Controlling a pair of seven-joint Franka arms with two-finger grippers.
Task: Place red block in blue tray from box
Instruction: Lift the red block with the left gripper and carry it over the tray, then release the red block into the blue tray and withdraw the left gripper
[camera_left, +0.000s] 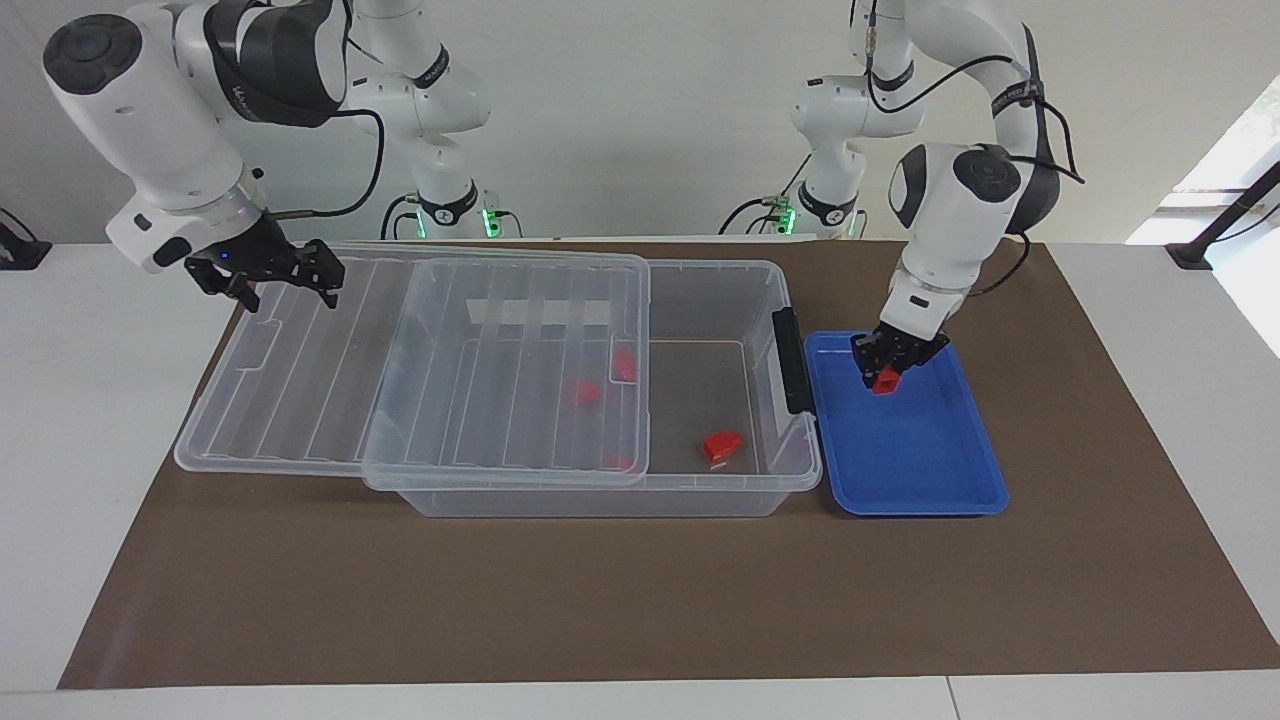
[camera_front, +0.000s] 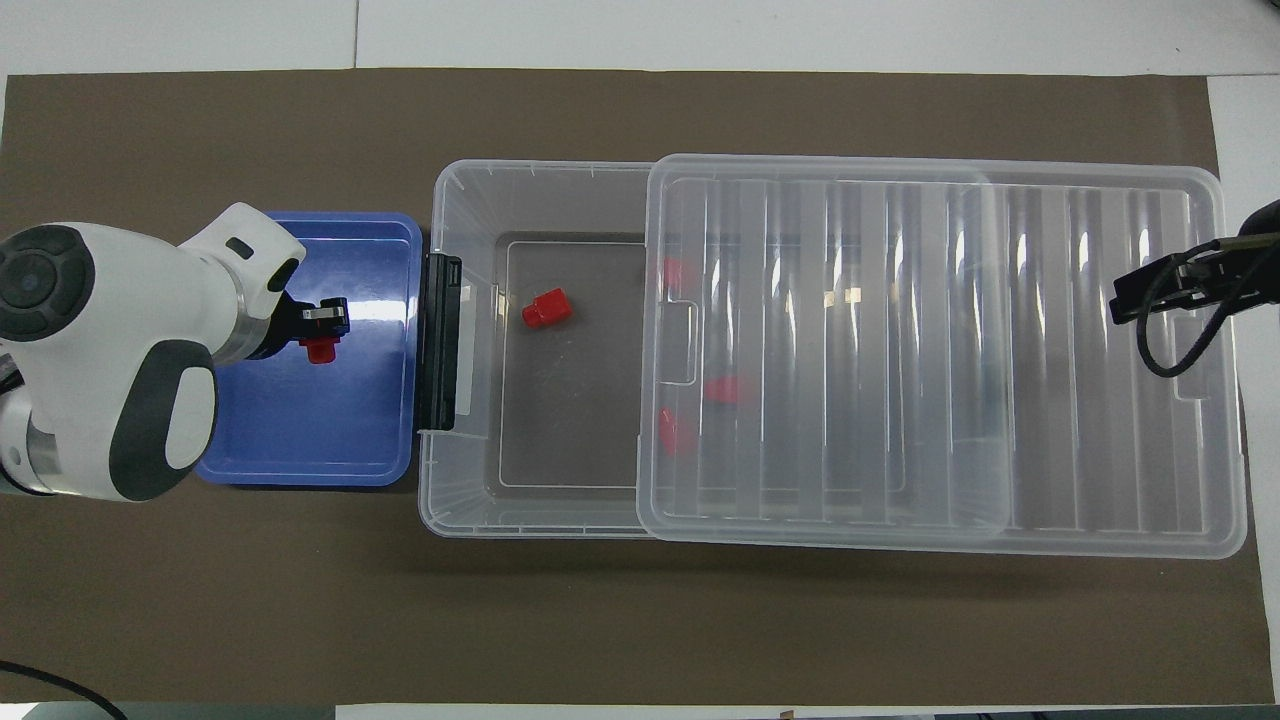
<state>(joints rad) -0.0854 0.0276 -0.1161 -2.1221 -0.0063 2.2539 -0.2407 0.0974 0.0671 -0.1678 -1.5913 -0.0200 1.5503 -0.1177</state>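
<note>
Now the red block (camera_left: 884, 380) hangs over the blue tray (camera_left: 930, 500), pinched in the left gripper (camera_left: 888, 375).

Its fingers are closed on the block, which hangs well above the tray floor, over the part nearer the robots. The tray lies just beside the box (camera_left: 600, 498), at the latch handle (camera_left: 793, 360) end. The lid (camera_left: 300, 400) rests slid partway toward the right arm's end, leaving the box open near the tray, where a red wedge piece (camera_left: 722, 446) lies; other red pieces (camera_left: 587, 392) show under the lid. The right gripper (camera_left: 268, 285) hangs with fingers spread wide, holding nothing, over the lid's outer end; that arm waits.
</note>
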